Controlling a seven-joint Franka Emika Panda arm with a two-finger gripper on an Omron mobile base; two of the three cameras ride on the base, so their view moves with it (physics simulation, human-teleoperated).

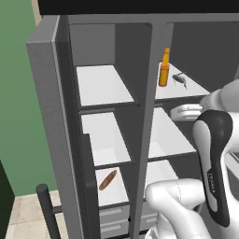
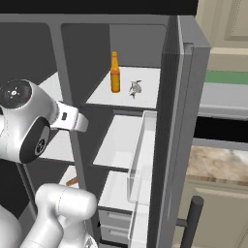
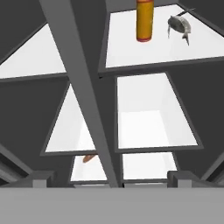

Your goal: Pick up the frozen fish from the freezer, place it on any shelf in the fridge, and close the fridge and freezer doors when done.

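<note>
White arm fills the near foreground, elbow bent up in front of the open refrigerator. Freezer on the left, fridge on the right, both doors swung wide; green wall to the left, marbled worktop to the right. Top fridge shelf carries the orange bottle with the frozen fish just beside it. Sausage-shaped item lies on a lower freezer shelf. Hand faces the centre divider, fingertips well apart, holding nothing.
</note>
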